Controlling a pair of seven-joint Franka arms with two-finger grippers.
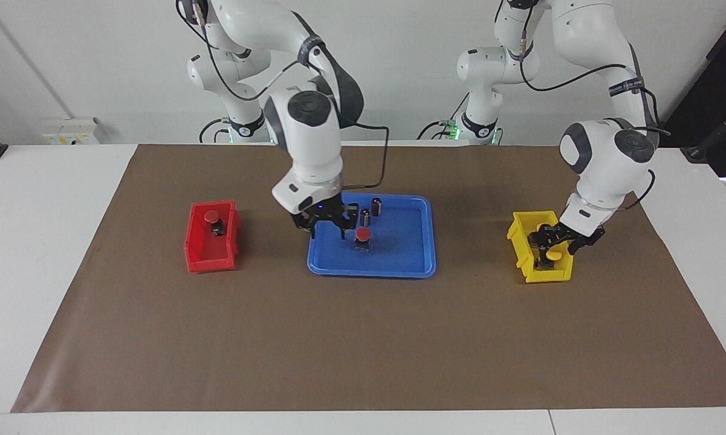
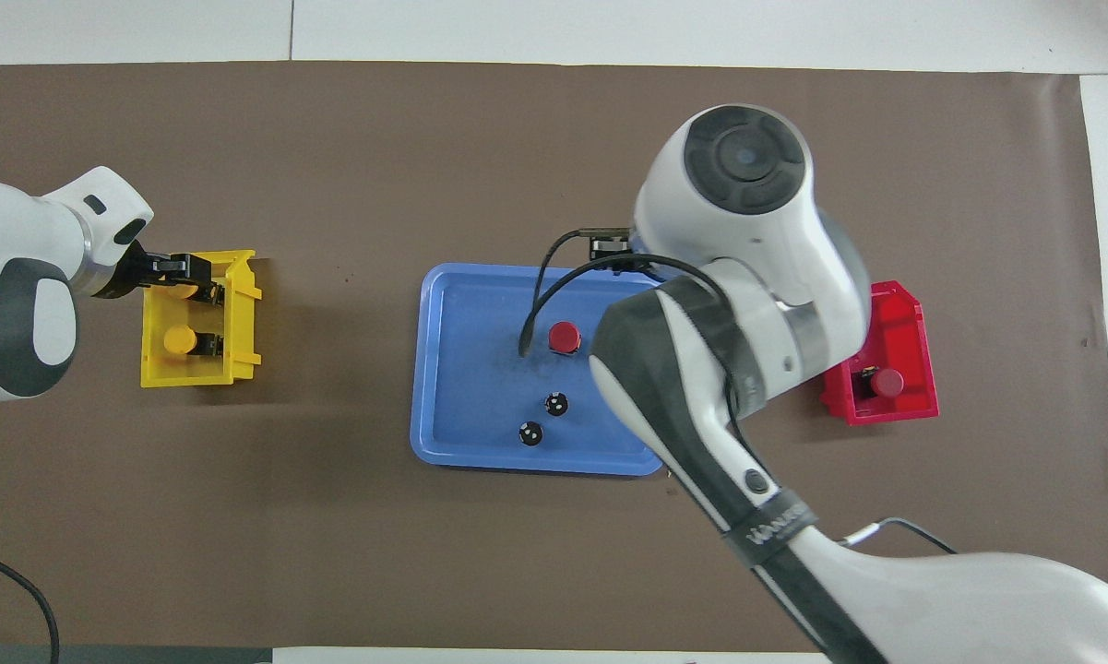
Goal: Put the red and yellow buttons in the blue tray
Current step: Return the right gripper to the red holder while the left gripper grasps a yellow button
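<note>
Risk, in the facing view, sat with the right gripper (image 1: 328,231): open beside the red button (image 1: 363,237) standing in the tray (image 1: 399,266), it could topple it. Overhead, the left gripper (image 2: 180,275) reached into the yellow bin (image 2: 240,318), grip unclear, and might jostle the yellow button (image 2: 180,340)

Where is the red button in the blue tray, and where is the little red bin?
red button (image 1: 363,234), facing view, on its round red cap.
blue tray (image 1: 406,241), facing view, on its bare floor.
red bin (image 1: 200,252), facing view, on its side wall.
</note>
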